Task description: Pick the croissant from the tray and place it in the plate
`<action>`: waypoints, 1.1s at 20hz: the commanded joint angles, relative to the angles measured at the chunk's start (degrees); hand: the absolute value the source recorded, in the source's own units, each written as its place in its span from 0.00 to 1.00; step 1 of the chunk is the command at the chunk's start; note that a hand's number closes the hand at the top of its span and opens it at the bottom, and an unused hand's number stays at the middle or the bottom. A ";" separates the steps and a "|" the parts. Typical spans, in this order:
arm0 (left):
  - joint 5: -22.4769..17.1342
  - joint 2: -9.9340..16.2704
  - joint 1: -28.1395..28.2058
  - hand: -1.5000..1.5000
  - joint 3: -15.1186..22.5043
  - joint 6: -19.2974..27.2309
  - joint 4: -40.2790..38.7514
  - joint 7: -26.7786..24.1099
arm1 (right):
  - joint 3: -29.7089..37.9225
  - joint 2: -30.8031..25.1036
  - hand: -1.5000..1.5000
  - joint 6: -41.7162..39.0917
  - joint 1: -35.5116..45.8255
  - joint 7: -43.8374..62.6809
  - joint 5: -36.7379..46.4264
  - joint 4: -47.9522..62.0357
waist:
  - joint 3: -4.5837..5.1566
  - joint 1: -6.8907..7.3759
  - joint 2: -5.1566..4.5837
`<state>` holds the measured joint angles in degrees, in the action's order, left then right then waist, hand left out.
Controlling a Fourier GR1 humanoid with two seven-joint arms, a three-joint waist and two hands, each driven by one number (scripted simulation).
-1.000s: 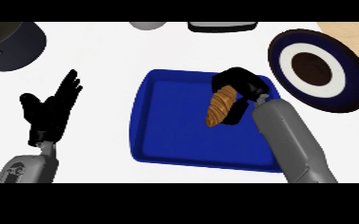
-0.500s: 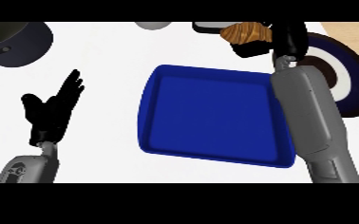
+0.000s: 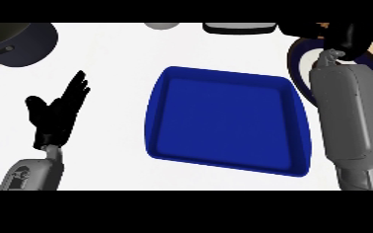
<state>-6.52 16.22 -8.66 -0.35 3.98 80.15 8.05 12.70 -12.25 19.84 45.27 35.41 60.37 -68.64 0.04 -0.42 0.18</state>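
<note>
The right hand (image 3: pixel 348 38) shows at the upper right edge of the head view, black and bunched, its fingers curled downward. A sliver of tan shows in among the black parts of the hand at the top band, too small to say whether it is the croissant, so what the fingers hold cannot be told, nor where the croissant is. Directly under and beside the right hand lies the plate (image 3: pixel 294 59), of which only a dark blue arc of rim with a pale band inside it shows, left of the grey right forearm (image 3: pixel 342 113) that runs down the right edge and covers the rest.

Left of that forearm, touching nothing, lies the blue tray (image 3: pixel 226 121), its floor bare.

The left hand (image 3: pixel 56 113) rests at the left edge, well apart from the tray, fingers straight and spread, pointing up and to the right, holding nothing.

Above the left hand's fingertips, at the upper left corner, sits a dark round vessel (image 3: pixel 25 42). Along the top edge, between the 2 hands, are a small grey round object (image 3: pixel 162 25) and a black and pale item (image 3: pixel 239 27), both cut by the band.
</note>
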 commanded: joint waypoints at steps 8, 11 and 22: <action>0.91 -0.95 -1.94 0.50 -0.26 -0.92 1.58 2.91 | 10.15 -8.34 1.00 4.31 -8.34 -7.31 -10.16 4.26 | -0.06 0.60 -0.26; 1.91 -1.44 -3.42 0.50 -0.31 -0.43 -0.80 2.86 | 12.60 -11.06 1.00 5.48 -9.30 -15.03 -14.17 11.75 | -0.08 0.73 -0.38; 2.00 -1.78 -3.22 0.50 -0.71 -1.33 -0.60 2.81 | 20.79 -18.87 0.00 -7.23 -8.58 -30.35 -27.41 32.10 | -0.17 1.18 -0.64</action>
<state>-5.16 15.00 -10.27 -1.54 2.38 80.21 9.66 30.03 -28.34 16.30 36.68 12.21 38.33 -43.38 -0.10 0.69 -0.33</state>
